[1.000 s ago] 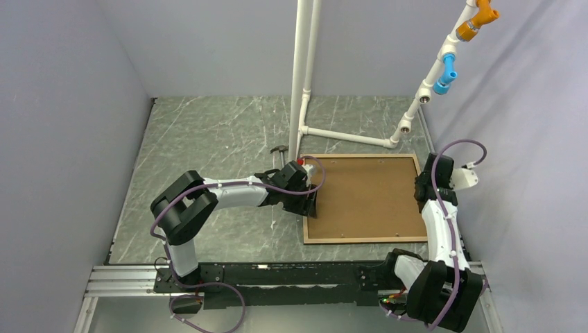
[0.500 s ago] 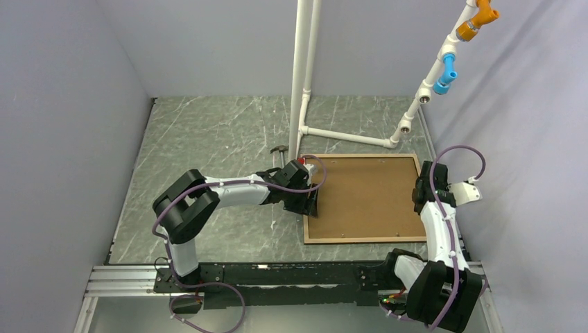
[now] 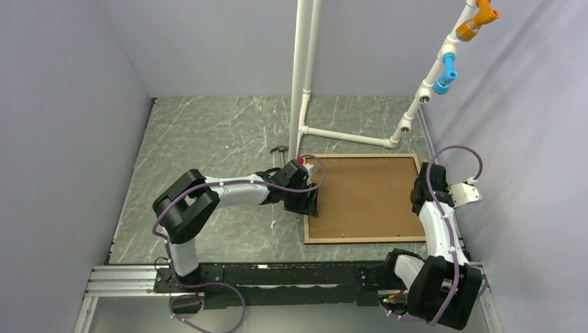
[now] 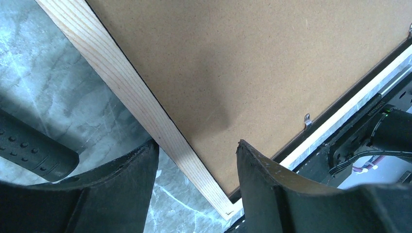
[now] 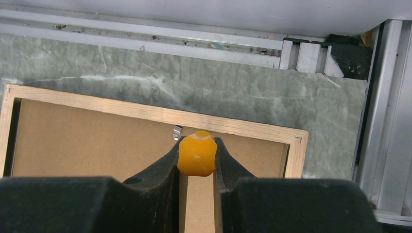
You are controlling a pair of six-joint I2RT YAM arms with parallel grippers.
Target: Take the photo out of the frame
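The frame (image 3: 364, 240) lies face down on the table, showing a pale wood rim. The photo shows only its brown board back (image 3: 367, 198); the sunset side is hidden. My left gripper (image 3: 310, 203) is open, its jaws straddling the frame's left rail (image 4: 141, 104) near the near-left corner, one finger over the table and one over the board (image 4: 252, 63). My right gripper (image 3: 419, 198) is at the frame's right edge, shut on a small orange-yellow knob (image 5: 197, 154) just above the board (image 5: 87, 141), beside a metal clip (image 5: 178, 131).
A black-handled hammer (image 3: 279, 150) lies left of the frame's far-left corner; its handle (image 4: 34, 148) shows beside my left finger. A white pipe stand (image 3: 303, 83) rises behind the frame, its foot pipe running to the right. Another metal clip (image 4: 307, 119) sits on the near rail.
My right gripper has shifted a little toward the near side along the frame's right edge. The left arm and the frame have barely moved.
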